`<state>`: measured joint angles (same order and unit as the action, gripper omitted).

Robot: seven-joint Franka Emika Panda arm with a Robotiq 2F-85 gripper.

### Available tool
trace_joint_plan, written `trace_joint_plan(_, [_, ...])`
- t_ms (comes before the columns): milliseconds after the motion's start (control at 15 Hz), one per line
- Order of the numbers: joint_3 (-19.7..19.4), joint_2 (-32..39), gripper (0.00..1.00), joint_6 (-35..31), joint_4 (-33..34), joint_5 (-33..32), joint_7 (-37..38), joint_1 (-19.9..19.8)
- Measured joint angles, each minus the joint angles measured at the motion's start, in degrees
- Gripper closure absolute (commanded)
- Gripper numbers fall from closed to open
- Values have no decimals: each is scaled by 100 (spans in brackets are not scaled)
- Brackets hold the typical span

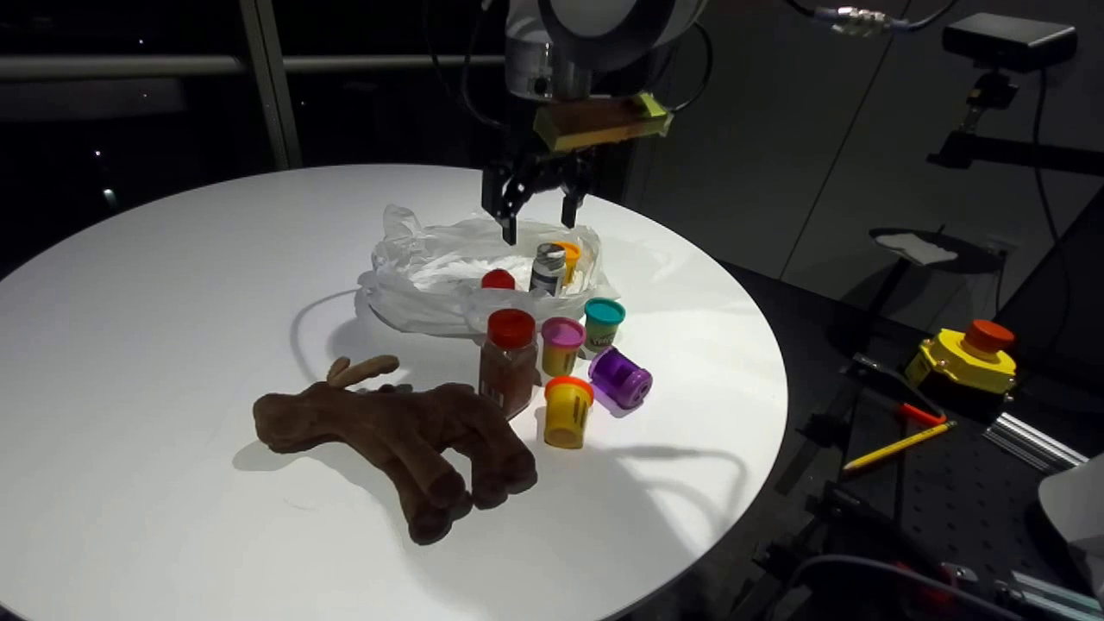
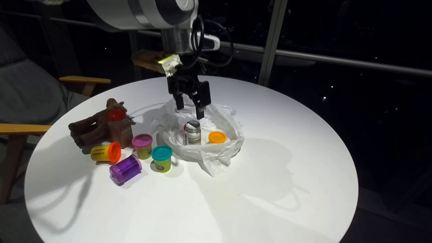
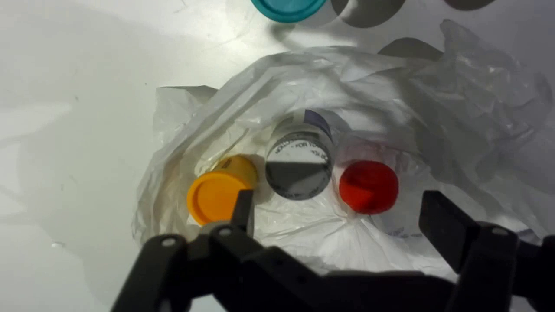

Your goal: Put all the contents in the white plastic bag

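A wrinkled white plastic bag (image 2: 184, 152) lies open on a round white table (image 2: 202, 209), and above it the robot arm (image 2: 118, 15) holds its black fingers (image 3: 448, 229) spread apart. In the wrist view, inside the bag sits a white-labelled jar (image 3: 299, 167) with print across its top, flanked by an amber-lidded tub (image 3: 217, 197) and a red-lidded container (image 3: 368, 187). Just outside the bag, a teal-lidded tub (image 2: 162, 158) and a pink-lidded tub (image 2: 142, 146) stand upright. Near them, a purple container (image 2: 126, 169) and an orange-lidded yellow tub (image 2: 105, 152) lie on their sides. A taller red-lidded jar (image 1: 507, 375), reddish brown through its clear wall, stands beside a brown plush toy (image 1: 379, 423), which lies on the table with its long legs stretched out. In an exterior view, a yellow emergency-stop box (image 1: 962, 366) and a yellow pencil (image 1: 900, 446) sit apart from the table; in an exterior view, a wooden-armed chair (image 2: 30, 84) stands near the table's edge
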<state>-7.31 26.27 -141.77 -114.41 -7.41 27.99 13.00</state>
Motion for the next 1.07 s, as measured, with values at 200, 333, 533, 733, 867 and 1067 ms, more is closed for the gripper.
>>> trace_joint_plan(200, [126,-677,0,949,15,21,79,36])
trace_joint_plan(333, [224,-1052,0,1606,-22,36,202,22])
trace_joint_plan(533, [469,-1351,0,2082,-226,287,168,-51])
trace_joint_plan(733, [840,-1434,0,1935,-527,540,-22,-59])
trace_joint_plan(867, [1146,-1442,0,1530,-755,768,-193,-45])
trace_joint_plan(1067, [1524,-1442,0,806,-1157,988,-420,21])
